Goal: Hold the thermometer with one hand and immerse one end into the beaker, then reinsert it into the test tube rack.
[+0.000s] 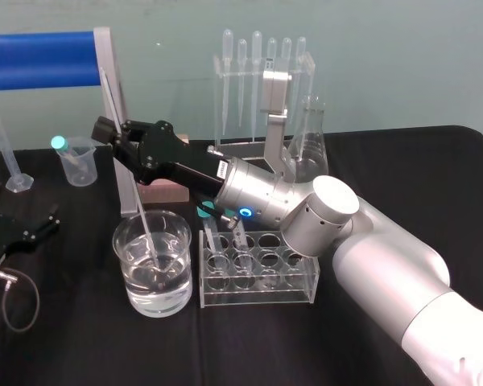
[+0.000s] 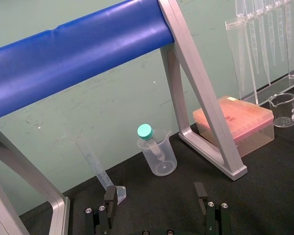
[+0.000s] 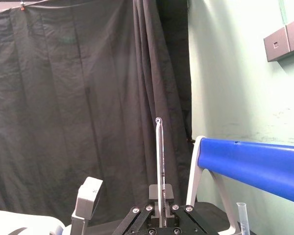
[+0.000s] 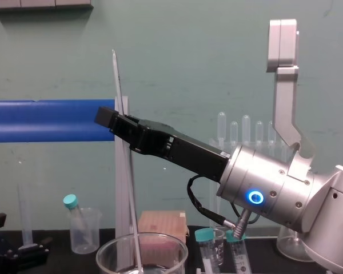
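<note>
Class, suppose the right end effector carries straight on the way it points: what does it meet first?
Probably the silver frame leg under the blue bar; the right end effector, gripping the thermometer, may just pass beside it toward the dark curtain.

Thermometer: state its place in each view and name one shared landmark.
Head view: thermometer slants from right gripper into beaker, left of centre.
Chest view: steep line, left of centre.
Right wrist view: upright, centre.
Left wrist view: parked left gripper faces the blue bar.
Landmark: that blue bar.
</note>
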You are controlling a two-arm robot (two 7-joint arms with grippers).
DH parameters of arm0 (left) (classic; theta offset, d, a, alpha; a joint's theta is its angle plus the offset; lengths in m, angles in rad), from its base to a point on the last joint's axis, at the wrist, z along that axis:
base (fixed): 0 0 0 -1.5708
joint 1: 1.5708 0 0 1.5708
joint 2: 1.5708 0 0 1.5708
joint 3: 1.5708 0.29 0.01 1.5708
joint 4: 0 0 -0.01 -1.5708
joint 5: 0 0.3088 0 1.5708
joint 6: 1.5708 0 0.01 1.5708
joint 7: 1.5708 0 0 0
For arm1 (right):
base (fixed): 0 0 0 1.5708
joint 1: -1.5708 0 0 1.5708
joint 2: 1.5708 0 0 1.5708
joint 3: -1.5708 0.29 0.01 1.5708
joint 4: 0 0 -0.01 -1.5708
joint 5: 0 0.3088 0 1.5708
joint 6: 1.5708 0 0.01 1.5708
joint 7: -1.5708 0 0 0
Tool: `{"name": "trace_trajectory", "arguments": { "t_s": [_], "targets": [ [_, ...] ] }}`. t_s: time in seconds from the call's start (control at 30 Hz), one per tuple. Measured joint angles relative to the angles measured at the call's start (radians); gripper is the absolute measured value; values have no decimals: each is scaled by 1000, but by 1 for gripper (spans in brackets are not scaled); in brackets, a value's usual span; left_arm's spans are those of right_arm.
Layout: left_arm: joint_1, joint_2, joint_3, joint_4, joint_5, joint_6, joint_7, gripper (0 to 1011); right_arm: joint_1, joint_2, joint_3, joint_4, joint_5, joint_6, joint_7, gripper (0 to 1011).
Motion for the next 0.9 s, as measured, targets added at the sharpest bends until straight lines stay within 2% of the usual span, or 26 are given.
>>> {"name": "trace_trajectory", "arguments": {
  "t_s": [0.9],
  "targets": [
    [0,0,0,0,0,0,0,1008,0,0,0,0,0,0,0,55]
  ]
}}
